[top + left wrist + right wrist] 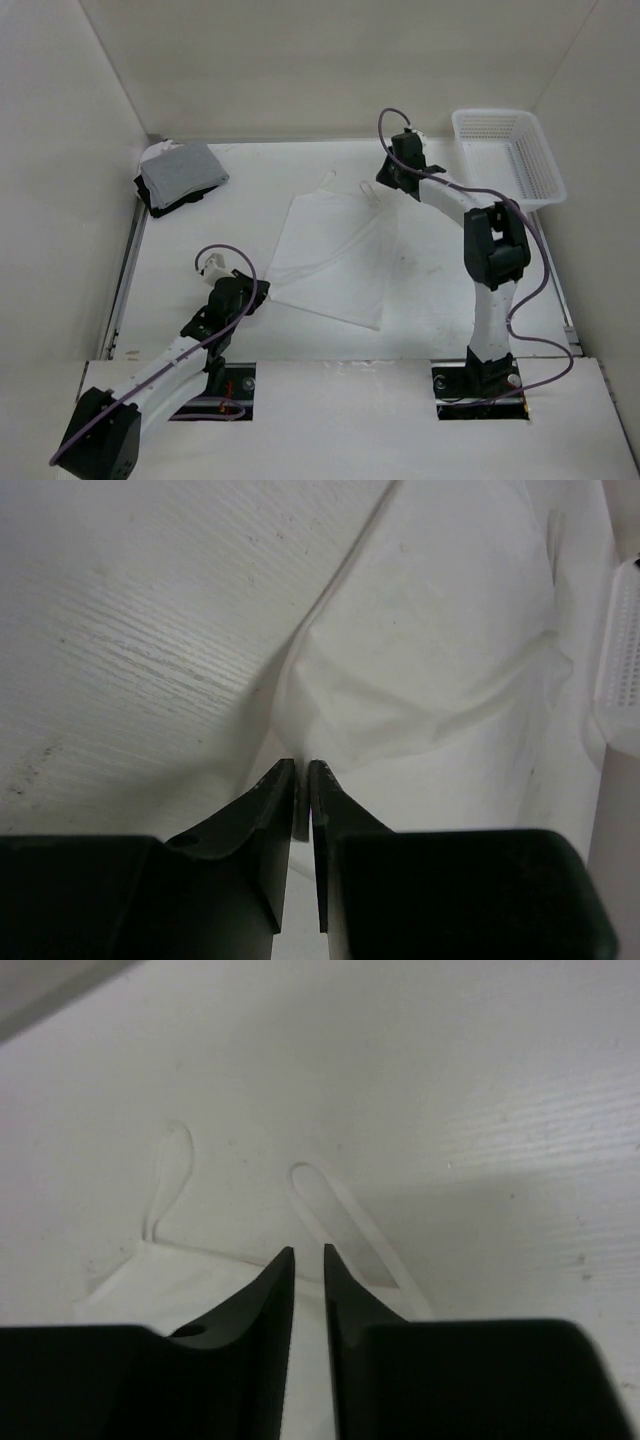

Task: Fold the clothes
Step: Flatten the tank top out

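Note:
The clothes point(335, 255), a thin white garment, lie spread flat mid-table with two narrow loop straps point(370, 190) at the far end. My left gripper point(265, 292) sits at the garment's near left corner. In the left wrist view its jaws point(301, 765) are pressed together on a sliver of that fabric, and the rest of the garment point(440, 650) stretches away ahead. My right gripper point(383, 185) is at the garment's top edge. In the right wrist view it point(308, 1252) stands between the straps point(170, 1175) point(345, 1215), jaws almost together but empty, above the white fabric point(160, 1285).
A folded grey-and-black clothes pile point(180, 175) lies at the back left corner. A white mesh basket point(510, 150) stands at the back right, its edge also seen in the left wrist view point(620, 650). White walls close in the table on three sides.

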### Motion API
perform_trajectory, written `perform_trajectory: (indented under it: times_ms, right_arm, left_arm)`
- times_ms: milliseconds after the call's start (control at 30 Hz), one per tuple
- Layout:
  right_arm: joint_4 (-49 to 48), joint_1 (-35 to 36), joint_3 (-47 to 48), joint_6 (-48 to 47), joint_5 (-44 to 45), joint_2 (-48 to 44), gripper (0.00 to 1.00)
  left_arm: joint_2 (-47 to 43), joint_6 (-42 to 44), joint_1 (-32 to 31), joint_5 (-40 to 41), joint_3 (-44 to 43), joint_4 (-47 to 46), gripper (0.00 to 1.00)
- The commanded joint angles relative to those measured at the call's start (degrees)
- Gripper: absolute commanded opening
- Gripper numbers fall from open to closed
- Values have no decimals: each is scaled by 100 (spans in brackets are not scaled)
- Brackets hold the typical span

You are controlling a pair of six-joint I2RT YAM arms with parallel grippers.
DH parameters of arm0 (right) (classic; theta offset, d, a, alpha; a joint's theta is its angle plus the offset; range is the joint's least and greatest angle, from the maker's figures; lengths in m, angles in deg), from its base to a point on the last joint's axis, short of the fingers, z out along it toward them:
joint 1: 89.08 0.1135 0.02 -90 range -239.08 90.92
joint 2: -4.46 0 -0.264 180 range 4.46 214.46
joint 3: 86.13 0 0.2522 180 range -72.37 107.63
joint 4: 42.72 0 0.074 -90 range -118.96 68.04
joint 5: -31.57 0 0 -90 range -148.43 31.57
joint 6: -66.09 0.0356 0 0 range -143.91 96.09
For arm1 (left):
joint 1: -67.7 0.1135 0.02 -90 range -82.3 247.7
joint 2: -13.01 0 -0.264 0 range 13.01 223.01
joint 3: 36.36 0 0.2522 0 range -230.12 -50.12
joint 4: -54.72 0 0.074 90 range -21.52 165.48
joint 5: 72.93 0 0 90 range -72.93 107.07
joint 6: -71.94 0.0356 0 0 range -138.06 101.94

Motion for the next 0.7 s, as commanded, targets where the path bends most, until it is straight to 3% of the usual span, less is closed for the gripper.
perform_trajectory:
  times_ms: [0,67,100,267,367,500,667]
  right_arm:
    - [-633,-7,-1278,-131,138,-1364,32]
    - [-1204,229,-2666,132,270,-2225,41]
    - [-1503,431,-3665,481,418,-2813,42]
    - [-1218,1634,-6062,1563,963,-4537,40]
    - [-18,2565,-6592,2389,1359,-5547,43]
    - [1189,3155,-6584,2856,1483,-6296,47]
    - [1326,3543,-6786,3331,958,-6458,45]
  left_arm:
    - [391,-84,-336,253,-157,-717,11]
    - [515,-40,-399,315,-166,-744,11]
    - [524,-14,-364,307,-166,-726,10]
    - [182,188,-232,183,-183,-499,9]
    - [-28,258,-232,175,-183,-253,9]
    - [-126,276,-179,175,-130,-190,9]
    - [-47,294,-205,157,-130,-225,9]
